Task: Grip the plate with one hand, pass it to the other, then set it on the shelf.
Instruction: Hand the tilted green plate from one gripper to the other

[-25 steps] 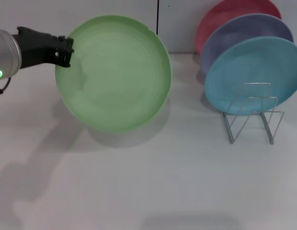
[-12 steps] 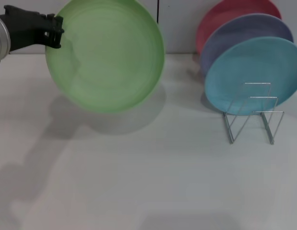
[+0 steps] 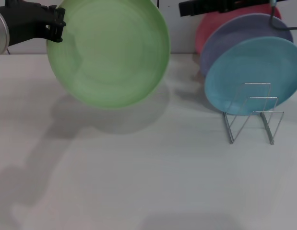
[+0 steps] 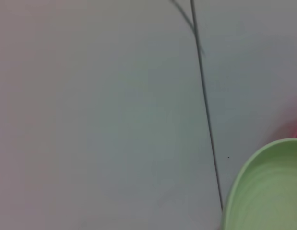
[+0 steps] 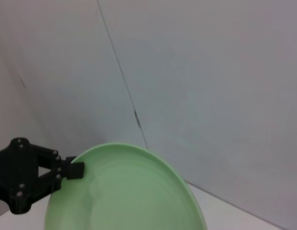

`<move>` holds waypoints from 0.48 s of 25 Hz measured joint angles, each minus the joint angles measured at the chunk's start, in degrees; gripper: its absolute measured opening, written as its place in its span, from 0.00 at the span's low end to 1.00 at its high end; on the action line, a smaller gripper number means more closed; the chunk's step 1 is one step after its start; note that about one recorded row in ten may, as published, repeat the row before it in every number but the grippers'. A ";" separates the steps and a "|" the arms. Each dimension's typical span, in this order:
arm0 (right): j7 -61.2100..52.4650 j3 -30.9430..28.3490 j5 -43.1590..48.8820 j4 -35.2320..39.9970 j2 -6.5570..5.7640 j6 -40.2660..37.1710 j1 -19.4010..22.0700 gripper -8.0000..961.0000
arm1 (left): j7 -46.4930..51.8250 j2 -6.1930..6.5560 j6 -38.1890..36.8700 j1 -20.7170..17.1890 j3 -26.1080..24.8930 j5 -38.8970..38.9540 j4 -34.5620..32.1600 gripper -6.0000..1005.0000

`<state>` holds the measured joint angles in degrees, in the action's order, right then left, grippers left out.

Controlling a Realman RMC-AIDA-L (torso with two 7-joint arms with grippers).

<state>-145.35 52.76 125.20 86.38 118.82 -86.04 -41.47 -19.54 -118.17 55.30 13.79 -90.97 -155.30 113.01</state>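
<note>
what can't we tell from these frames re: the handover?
- Right gripper: head view's top edge crops it; finger state unreadable, and its own wrist view shows no fingers.
- Green plate: top rim cut off in head view; left wrist view shows one edge only.
- Left gripper: pinches the rim, but the plate hides the far finger.
- Red plate: mostly behind the lavender plate.

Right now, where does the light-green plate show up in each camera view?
Head view: the plate fills the upper left, held up above the table by the left gripper at its rim.
Left wrist view: only its edge, lower right corner.
Right wrist view: bottom centre, left gripper clamping its rim.
Shared landmark: the plate's rim.
</note>
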 joint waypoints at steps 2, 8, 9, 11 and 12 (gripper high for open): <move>0.41 1.49 -0.05 -0.85 0.00 1.05 -0.01 0.86 | 0.00 -0.01 0.19 -0.19 0.24 0.05 0.54 0.05; 1.60 6.43 0.26 -2.67 0.00 5.76 -0.05 0.86 | 0.01 -0.04 0.75 -0.40 0.63 0.14 1.36 0.05; 1.73 7.04 0.71 -2.97 0.00 6.59 -0.14 0.86 | 0.01 -0.04 0.76 -0.40 0.63 0.19 1.39 0.05; 1.92 8.16 1.54 -3.73 0.02 8.25 -0.32 0.86 | 0.02 -0.04 0.77 -0.43 0.63 0.33 1.46 0.05; 1.97 8.68 1.83 -4.23 0.04 9.11 -0.42 0.86 | 0.02 -0.04 0.78 -0.46 0.63 0.38 1.48 0.05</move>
<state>-143.38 61.44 127.03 82.15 118.86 -76.93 -41.88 -19.51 -118.21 56.07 13.33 -90.35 -154.92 114.50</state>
